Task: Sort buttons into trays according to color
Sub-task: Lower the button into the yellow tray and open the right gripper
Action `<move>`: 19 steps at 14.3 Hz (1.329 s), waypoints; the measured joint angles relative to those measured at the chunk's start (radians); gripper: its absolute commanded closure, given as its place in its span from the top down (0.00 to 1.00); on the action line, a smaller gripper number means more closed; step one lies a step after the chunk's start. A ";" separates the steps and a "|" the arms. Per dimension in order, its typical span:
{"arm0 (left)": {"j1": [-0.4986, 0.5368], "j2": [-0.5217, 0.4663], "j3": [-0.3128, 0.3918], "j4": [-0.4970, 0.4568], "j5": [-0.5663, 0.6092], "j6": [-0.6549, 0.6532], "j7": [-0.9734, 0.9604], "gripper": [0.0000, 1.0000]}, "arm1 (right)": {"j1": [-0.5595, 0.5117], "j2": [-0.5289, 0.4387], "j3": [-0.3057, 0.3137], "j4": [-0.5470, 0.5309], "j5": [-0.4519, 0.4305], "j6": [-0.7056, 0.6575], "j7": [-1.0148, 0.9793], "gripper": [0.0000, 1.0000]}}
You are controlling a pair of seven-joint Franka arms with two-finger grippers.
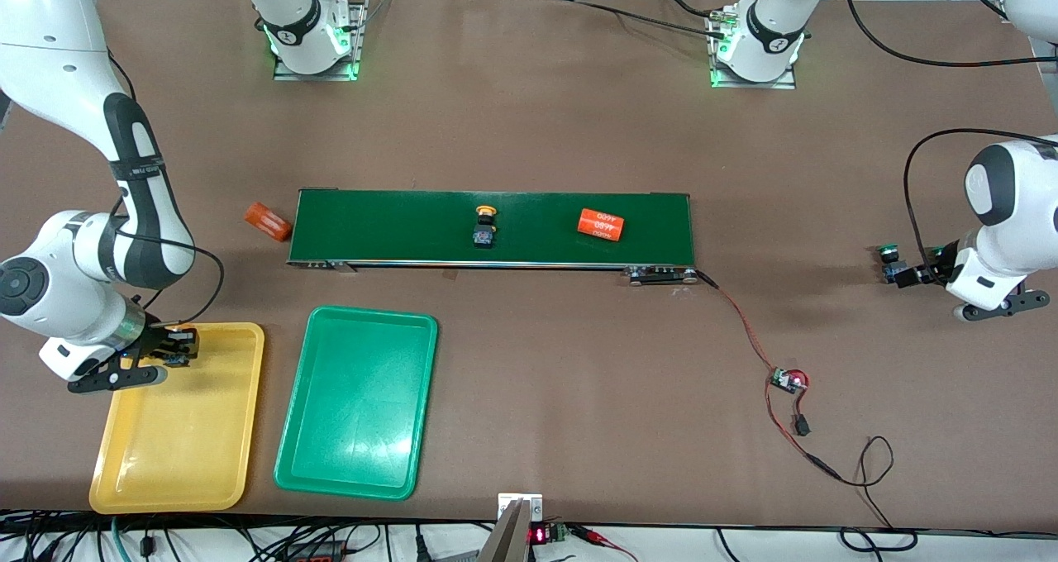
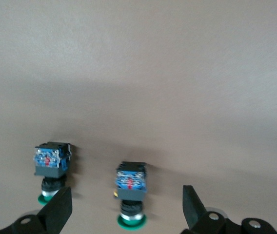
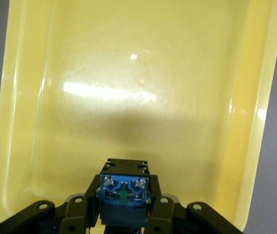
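My right gripper (image 1: 176,347) hangs over the yellow tray (image 1: 178,454) at its end nearest the belt. It is shut on a button with a dark and blue base (image 3: 123,191); its cap is hidden. The green tray (image 1: 357,430) lies beside the yellow one. A yellow-capped button (image 1: 485,225) sits on the belt. My left gripper (image 1: 899,274) hangs over the left arm's end of the table, open, above a green-capped button (image 2: 131,187). A second green-capped button (image 2: 51,163) stands beside it.
A long dark-green conveyor belt (image 1: 397,227) crosses the table's middle and carries an orange cylinder (image 1: 601,225). Another orange cylinder (image 1: 268,221) lies on the table off the belt's end toward the right arm. A red cable and small circuit board (image 1: 785,378) lie nearer the front camera.
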 measured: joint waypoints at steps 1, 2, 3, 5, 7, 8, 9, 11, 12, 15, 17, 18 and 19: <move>0.019 0.013 0.002 -0.017 0.000 0.041 0.037 0.97 | 0.000 0.016 -0.001 0.008 0.000 0.034 -0.005 0.10; 0.037 0.029 0.003 -0.029 0.000 0.075 0.063 0.91 | 0.000 0.033 -0.004 0.012 0.000 0.065 -0.014 0.10; 0.054 0.047 0.003 -0.037 0.000 0.100 0.086 0.87 | -0.001 0.049 -0.008 0.016 0.000 0.091 -0.020 0.11; 0.071 0.082 0.003 -0.040 0.000 0.132 0.109 0.82 | -0.003 0.075 -0.013 0.020 0.000 0.126 -0.027 0.17; 0.072 0.098 -0.001 -0.040 -0.010 0.143 0.112 0.82 | -0.006 0.093 -0.013 0.022 0.000 0.153 -0.030 0.46; 0.072 0.098 -0.006 -0.041 -0.024 0.143 0.112 0.83 | -0.006 0.100 -0.013 0.023 0.000 0.158 -0.030 0.60; 0.072 0.098 -0.011 -0.041 -0.033 0.143 0.113 0.83 | -0.006 0.103 -0.013 0.024 0.000 0.160 -0.030 0.73; 0.072 0.099 -0.016 -0.041 -0.042 0.143 0.116 0.84 | -0.005 0.104 -0.013 0.025 0.000 0.161 -0.030 0.99; 0.072 0.099 -0.016 -0.042 -0.043 0.143 0.120 0.84 | -0.005 0.104 -0.013 0.029 0.000 0.161 -0.031 1.00; 0.072 0.099 -0.016 -0.043 -0.050 0.142 0.127 0.84 | -0.001 0.092 -0.013 0.038 0.000 0.159 -0.031 1.00; 0.072 0.099 -0.016 -0.050 -0.069 0.140 0.129 0.85 | 0.010 0.060 -0.013 0.033 0.000 0.112 -0.025 1.00; 0.072 0.099 -0.016 -0.053 -0.082 0.131 0.129 0.85 | 0.019 0.032 -0.013 0.032 0.001 0.050 -0.003 1.00; 0.072 0.099 -0.016 -0.054 -0.097 0.118 0.129 0.85 | 0.028 0.000 -0.013 0.030 0.001 -0.018 0.026 1.00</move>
